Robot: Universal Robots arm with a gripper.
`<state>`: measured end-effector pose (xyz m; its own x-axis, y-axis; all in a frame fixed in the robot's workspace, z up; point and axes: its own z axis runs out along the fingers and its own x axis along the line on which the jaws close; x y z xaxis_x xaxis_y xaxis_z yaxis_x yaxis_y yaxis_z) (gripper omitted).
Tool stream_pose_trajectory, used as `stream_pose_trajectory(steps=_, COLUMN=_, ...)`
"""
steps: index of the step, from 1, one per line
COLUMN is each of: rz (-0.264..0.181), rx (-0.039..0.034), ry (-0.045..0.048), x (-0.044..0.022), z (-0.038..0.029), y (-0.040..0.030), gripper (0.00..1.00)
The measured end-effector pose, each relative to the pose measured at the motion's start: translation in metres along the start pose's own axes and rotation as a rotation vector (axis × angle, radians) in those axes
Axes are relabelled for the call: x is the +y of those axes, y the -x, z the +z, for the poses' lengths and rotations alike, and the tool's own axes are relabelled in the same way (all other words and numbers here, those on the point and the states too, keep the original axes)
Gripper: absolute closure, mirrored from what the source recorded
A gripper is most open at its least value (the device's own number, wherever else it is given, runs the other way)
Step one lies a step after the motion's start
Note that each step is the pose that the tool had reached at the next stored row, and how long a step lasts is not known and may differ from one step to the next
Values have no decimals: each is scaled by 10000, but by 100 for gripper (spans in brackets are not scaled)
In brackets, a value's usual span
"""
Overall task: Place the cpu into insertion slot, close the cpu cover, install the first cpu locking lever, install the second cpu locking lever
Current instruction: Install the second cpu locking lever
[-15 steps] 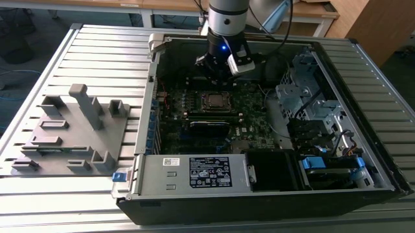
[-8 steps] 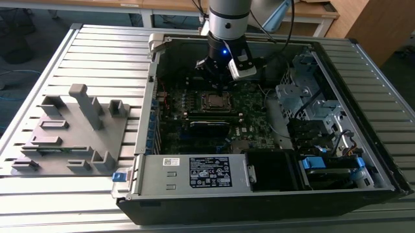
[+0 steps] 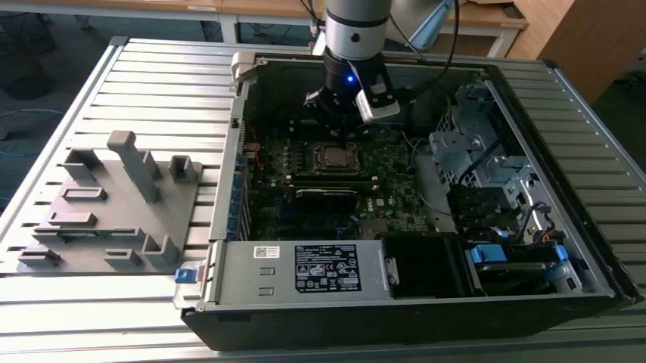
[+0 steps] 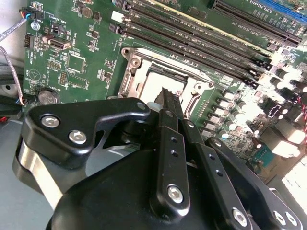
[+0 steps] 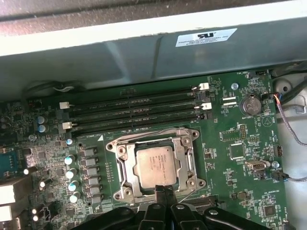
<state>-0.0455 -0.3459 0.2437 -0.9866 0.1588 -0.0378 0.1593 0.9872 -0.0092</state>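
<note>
Where the slatted table (image 3: 151, 83) ends, desks (image 3: 253, 7) stand — wooden ones.

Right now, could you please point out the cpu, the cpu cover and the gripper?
cpu (image 5: 153, 165), first wrist view: middle of its pale top face.
cpu cover (image 5: 126, 169), first wrist view: silvery side bar of the frame, beside the cpu.
gripper (image 5: 163, 189), first wrist view: between the tips of its shut fingers.

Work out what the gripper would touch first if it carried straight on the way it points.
Most likely the rim of the cpu cover, or the cpu just inside it: the gripper points down at that rim. Depth is unclear, so I cannot say which.
</note>
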Motion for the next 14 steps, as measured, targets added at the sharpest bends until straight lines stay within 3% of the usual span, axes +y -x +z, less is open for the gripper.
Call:
stream_pose_trajectory(steps=6, rz=0, rx=1, ry=-1, x=-1, z=-39, y=1, gripper=90)
stream_pose_trajectory(steps=14, rz=-1, rx=0, ry=-1, x=0, z=-41, y=5, gripper=90)
